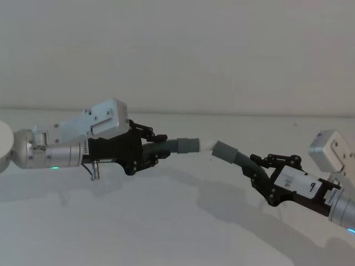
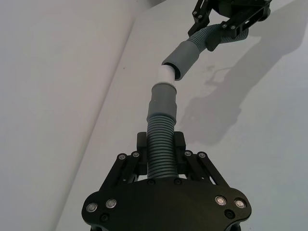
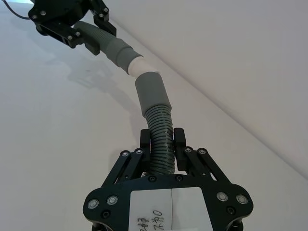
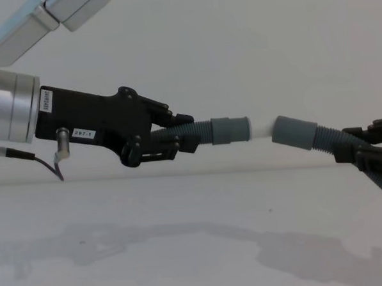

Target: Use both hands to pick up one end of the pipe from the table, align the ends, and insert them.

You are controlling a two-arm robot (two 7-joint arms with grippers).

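Pipe cuffs (image 4: 230,129) meeting midair, white tip (image 4: 261,128) between.

Small white label "297-1" — on the left gripper (image 4: 178,143) body's side.

A plain white matte wall (image 1: 177,50) fills the upper half of the head view and meets the flat white surface (image 1: 166,233) along a faint horizontal seam at mid-frame. Soft, even light leaves blurred grey shadows (image 4: 183,236) across the lower frame.
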